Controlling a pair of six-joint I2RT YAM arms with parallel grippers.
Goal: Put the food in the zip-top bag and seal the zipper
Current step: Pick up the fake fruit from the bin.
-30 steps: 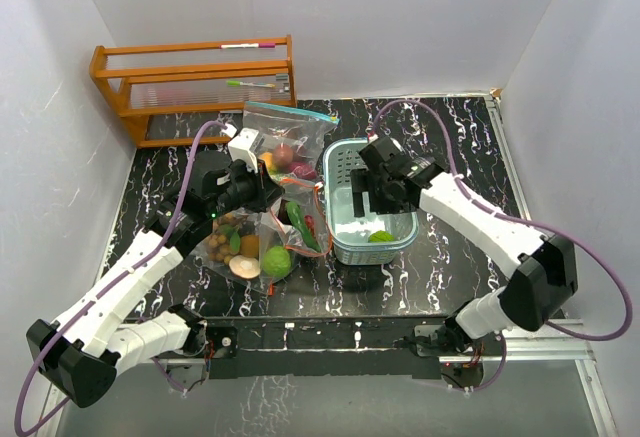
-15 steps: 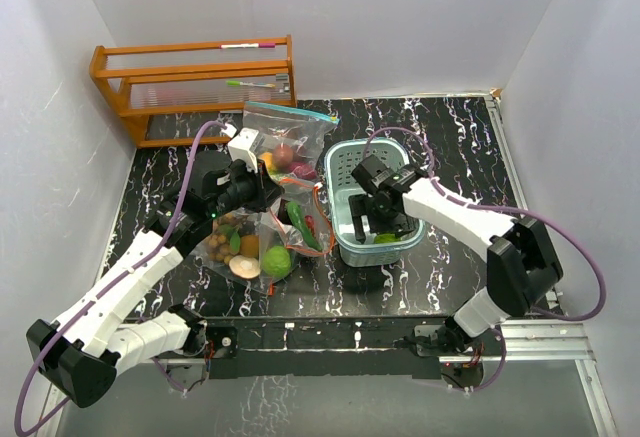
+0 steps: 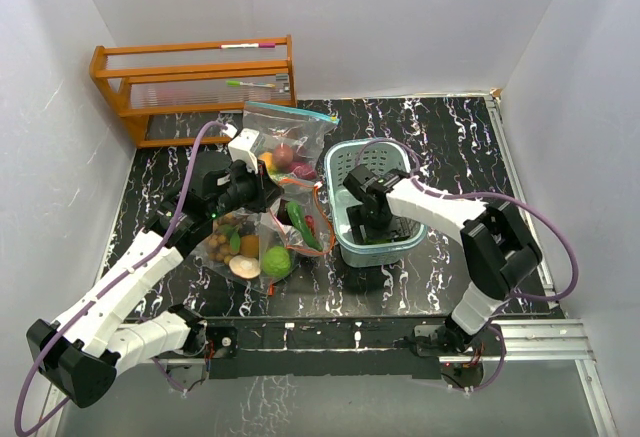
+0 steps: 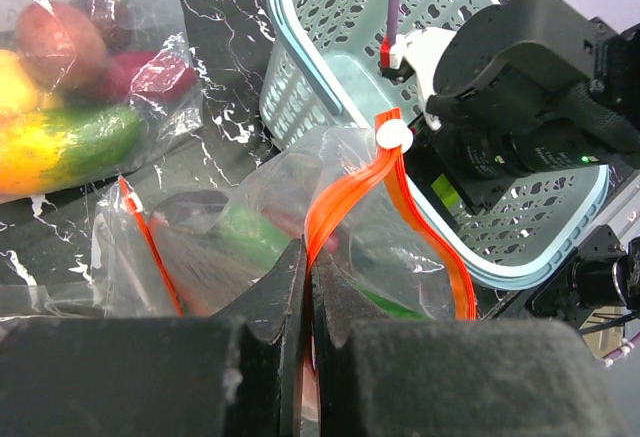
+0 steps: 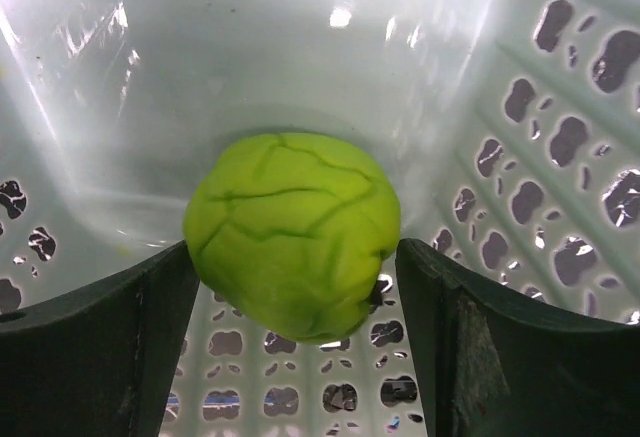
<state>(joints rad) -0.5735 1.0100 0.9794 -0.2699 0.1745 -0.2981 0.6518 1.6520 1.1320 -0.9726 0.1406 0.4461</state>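
My left gripper [image 4: 308, 252] is shut on the orange zipper strip [image 4: 345, 192] of a clear zip-top bag [image 3: 300, 222], holding its mouth up beside the teal basket [image 3: 340, 157]. A white slider [image 4: 394, 136] sits on the strip. Green and red food shows through the bag. My right gripper [image 5: 293, 247] is down inside the basket [image 5: 560, 137], open, its fingers [image 5: 120, 337] on either side of a light green, veined piece of food [image 5: 290, 232]. The left finger touches it and the right finger stands just beside it. From above, the right gripper [image 3: 375, 225] hides that food.
A second clear bag [image 3: 290, 147] with yellow, red and green food lies behind the left gripper [image 3: 258, 187]. A third bag [image 3: 235, 247] with nuts and a green fruit lies nearer. A wooden rack [image 3: 195, 87] stands at the back left. White walls close in three sides.
My right arm has folded in and lowered its gripper into the near end of the basket, around the green food. The left gripper has kept still on the zipper strip.
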